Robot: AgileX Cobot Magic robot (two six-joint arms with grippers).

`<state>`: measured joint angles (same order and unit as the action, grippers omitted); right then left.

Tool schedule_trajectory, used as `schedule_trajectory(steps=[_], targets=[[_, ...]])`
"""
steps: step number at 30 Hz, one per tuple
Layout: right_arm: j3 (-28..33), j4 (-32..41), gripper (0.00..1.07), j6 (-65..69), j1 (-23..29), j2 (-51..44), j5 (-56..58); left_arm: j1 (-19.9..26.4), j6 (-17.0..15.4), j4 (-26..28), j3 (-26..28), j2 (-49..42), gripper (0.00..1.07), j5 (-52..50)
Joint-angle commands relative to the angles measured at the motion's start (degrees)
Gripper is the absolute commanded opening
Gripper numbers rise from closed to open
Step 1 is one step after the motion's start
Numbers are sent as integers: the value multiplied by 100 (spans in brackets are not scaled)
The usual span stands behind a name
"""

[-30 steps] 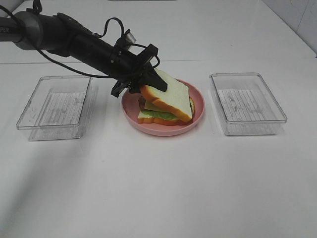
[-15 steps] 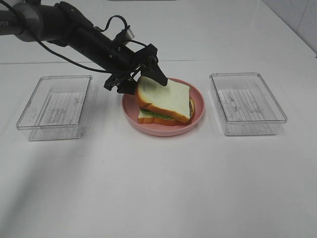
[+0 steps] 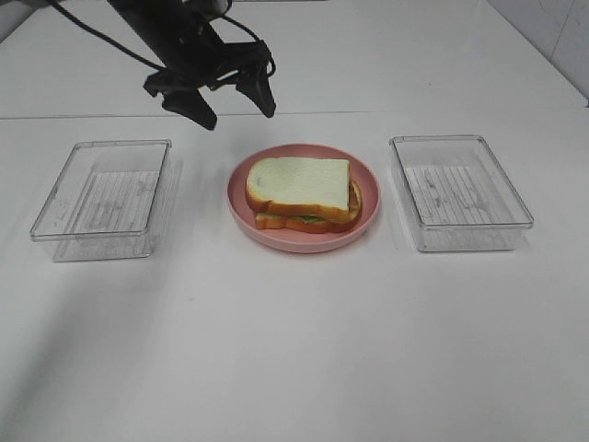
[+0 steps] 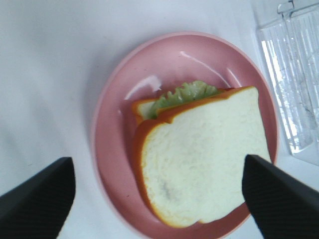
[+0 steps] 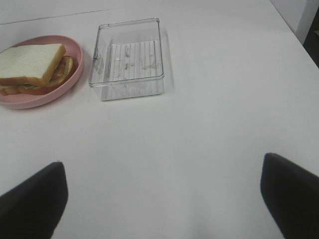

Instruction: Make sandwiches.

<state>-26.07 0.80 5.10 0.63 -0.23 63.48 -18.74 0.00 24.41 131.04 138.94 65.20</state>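
On the pink plate [image 3: 366,221] between your two clear trays [image 3: 101,198] sits the sandwich [image 3: 304,191]: white bread, orange crusts, green lettuce peeking out. Your left gripper [image 3: 224,99] hangs spread and empty; the right gripper [image 5: 159,199] gapes too.

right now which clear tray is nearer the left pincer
The clear tray on the left; the left pincer hangs above the table behind the pink plate, toward that side.

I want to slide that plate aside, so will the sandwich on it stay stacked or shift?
The sandwich is loose layers, and its top slice sits skewed over the lettuce, so a jolt would probably shift it. The plate has a raised rim, likely catching anything that slides.
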Motion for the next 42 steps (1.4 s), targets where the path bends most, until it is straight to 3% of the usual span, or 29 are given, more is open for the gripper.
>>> schedule_trajectory(steps=[1, 3, 4, 5, 6, 9, 11, 12, 16, 22, 24, 25, 27, 29, 30, 31, 33, 34, 36, 37, 38, 39, 40, 42], targets=[[6, 17, 98, -23, -29, -178, -52, -34, -218, -539, 367, -149, 98, 504], [6, 17, 98, -23, -29, -178, -52, -29, -493, -1478, 710, -252, 102, 1049], [6, 17, 98, -23, -29, -178, -52, -29, -493, -1478, 710, -252, 102, 1049], [6, 17, 98, -23, -29, -178, -52, 40, -699, -1948, 693, -395, 102, 1037], [6, 17, 98, -23, -29, -178, -52, 143, -665, -2189, 693, -521, 102, 1037], [6, 17, 98, -23, -29, -178, -52, 223, -596, -2286, 682, -596, 102, 1037], [6, 17, 98, -23, -29, -178, -52, 705, -458, -2532, 527, -900, 102, 1037], [6, 17, 98, -23, -29, -178, -52, 705, -458, -2532, 527, -900, 102, 1037], [6, 17, 98, -23, -29, -178, -52, 1335, -321, -2515, -132, -1301, 101, 1037], [6, 17, 98, -23, -29, -178, -52, 1553, -264, -2515, -716, -1679, 101, 1037], [6, 17, 98, -23, -29, -178, -52, 1564, -235, -2555, -1398, -2120, 101, 1037], [6, 17, 98, -23, -29, -178, -52, 1564, -235, -2555, -1398, -2120, 101, 1037], [6, 17, 98, -23, -29, -178, -52, 1501, -183, -2555, -2063, -2613, 101, 1014], [6, 17, 98, -23, -29, -178, -52, 1473, -183, -2555, -2286, -2825, 101, 951], [6, 17, 98, -23, -29, -178, -52, 1358, -183, -2590, -2911, -3329, 101, 722], [6, 17, 98, -23, -29, -178, -52, 1358, -183, -2590, -2911, -3329, 101, 722], [6, 17, 98, -23, -29, -178, -52, 1169, -292, -2590, -3862, -4068, 101, 298], [6, 17, 98, -23, -29, -178, -52, 1169, -292, -2590, -3862, -4068, 101, 298], [6, 17, 98, -23, -29, -178, -52, 974, -441, -2595, -4824, -4979, 101, -149], [6, 17, 98, -23, -29, -178, -52, 974, -441, -2595, -4824, -4979, 101, -149], [6, 17, 98, -23, -29, -178, -52, 917, -504, -2601, -5162, -5300, 101, -298], [6, 17, 98, -23, -29, -178, -52, 825, -590, -2601, -5838, -5867, 101, -561], [6, 17, 98, -23, -29, -178, -52, 825, -590, -2601, -5838, -5867, 101, -561], [6, 17, 98, -23, -29, -178, -52, 796, -653, -2601, -6727, -6749, 101, -911]])
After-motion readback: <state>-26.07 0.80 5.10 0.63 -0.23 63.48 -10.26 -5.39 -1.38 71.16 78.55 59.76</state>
